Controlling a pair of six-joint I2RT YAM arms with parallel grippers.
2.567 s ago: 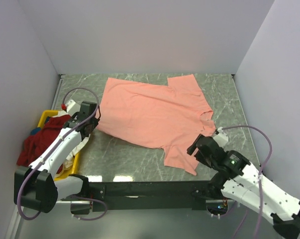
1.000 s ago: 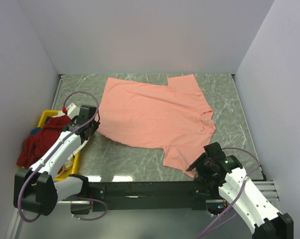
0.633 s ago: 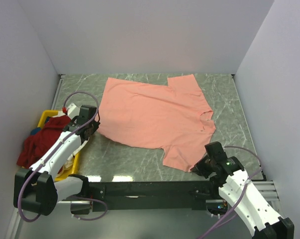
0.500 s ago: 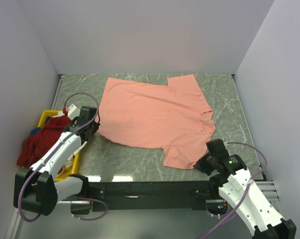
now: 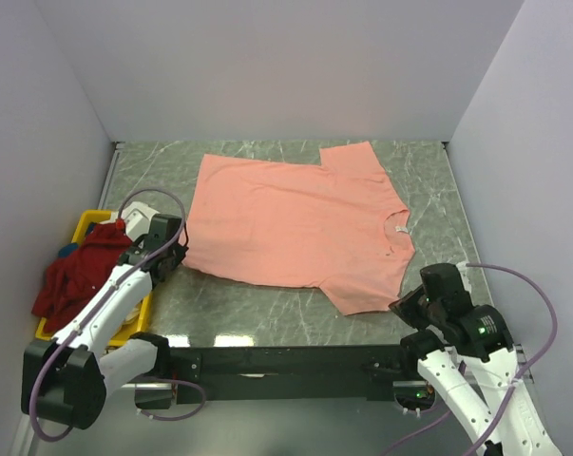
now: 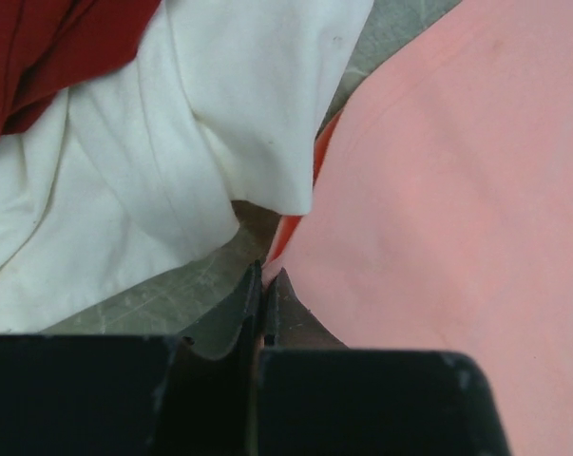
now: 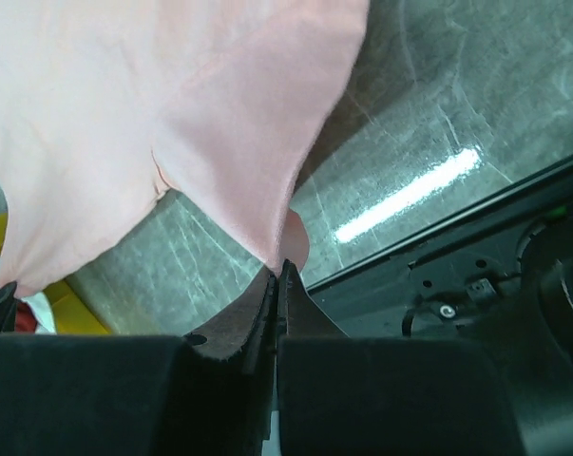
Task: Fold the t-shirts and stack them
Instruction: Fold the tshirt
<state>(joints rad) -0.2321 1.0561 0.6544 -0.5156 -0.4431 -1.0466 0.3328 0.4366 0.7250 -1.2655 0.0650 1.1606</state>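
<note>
Top external view: the marble table (image 5: 267,306) carries the salmon-pink t-shirt (image 5: 296,223), spread flat and open beyond both pairs of jaws, its collar towards the right arm's side.

The left arm (image 5: 110,299) reaches up from its base, its forearm passing along the yellow bin (image 5: 81,224), and ends with the left gripper (image 5: 175,258) low at the shirt's near left corner. The right arm (image 5: 476,380) is folded back close to its base, wrist turned inward, so that the right gripper (image 5: 406,306) sits just off the table's near edge, by the near sleeve.

The dark red t-shirt (image 5: 75,271) lies heaped in and over the bin, to the left of the left jaws.

From the left wrist, the white t-shirt (image 6: 172,171) bunches ahead and to the left of the fingertips, the dark red cloth beyond it. The left jaws are pressed together, with the pink hem running in between their tips.

From the right wrist, the right jaws are pinched on the sleeve's corner, and the cloth rises taut from them towards the shirt's body.
</note>
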